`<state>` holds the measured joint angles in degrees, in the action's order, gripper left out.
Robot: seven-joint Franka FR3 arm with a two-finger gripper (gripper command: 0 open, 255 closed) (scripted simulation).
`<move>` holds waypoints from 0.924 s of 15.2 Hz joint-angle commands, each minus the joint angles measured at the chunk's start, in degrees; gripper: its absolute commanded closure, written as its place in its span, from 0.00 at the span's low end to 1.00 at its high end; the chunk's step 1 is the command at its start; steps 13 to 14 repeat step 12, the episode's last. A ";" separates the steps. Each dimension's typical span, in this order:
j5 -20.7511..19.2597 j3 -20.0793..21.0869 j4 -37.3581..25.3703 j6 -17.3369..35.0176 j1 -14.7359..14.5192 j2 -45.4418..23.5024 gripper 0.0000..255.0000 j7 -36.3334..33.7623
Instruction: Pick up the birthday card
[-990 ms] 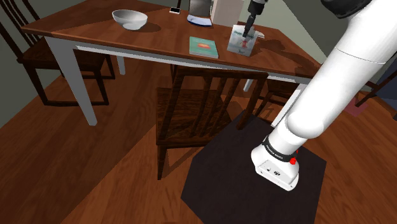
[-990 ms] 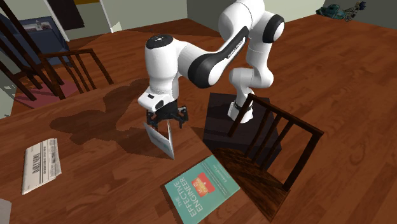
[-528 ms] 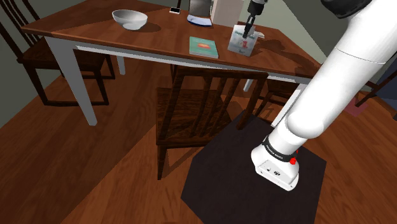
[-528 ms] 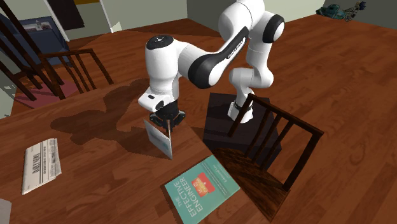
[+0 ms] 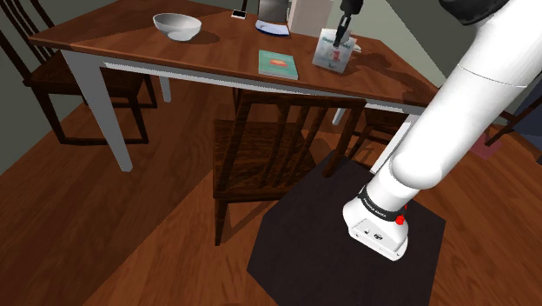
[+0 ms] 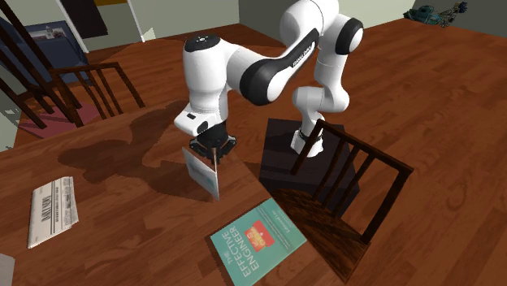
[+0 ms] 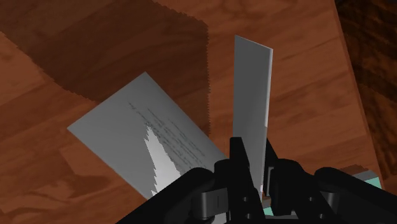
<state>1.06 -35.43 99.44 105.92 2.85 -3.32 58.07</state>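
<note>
The birthday card is a folded white card with grey print and a small red picture, standing open like a tent near the table's edge. My gripper comes straight down on it and is shut on the top of one leaf. In the shoulder view the card hangs under the gripper, a little above the brown table. In the wrist view one thin leaf is clasped edge-on between the black fingers of the gripper, and the other leaf slants away over the wood.
A teal book lies close to the card, also seen as the teal book. A white bowl and a tall pale box stand farther along. A folded newspaper lies apart. A dark wooden chair stands at the table's edge.
The fingers stood apart around the card's top a second ago and have shut on it. The card has since risen slightly with the hand.
</note>
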 commanded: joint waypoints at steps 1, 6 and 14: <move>0.11 -0.04 -1.73 -1.57 0.06 -0.19 1.00 0.09; 0.33 -0.13 -5.97 -5.51 0.21 -0.55 1.00 0.27; 0.73 -0.26 -9.86 -8.88 0.45 -1.19 1.00 0.54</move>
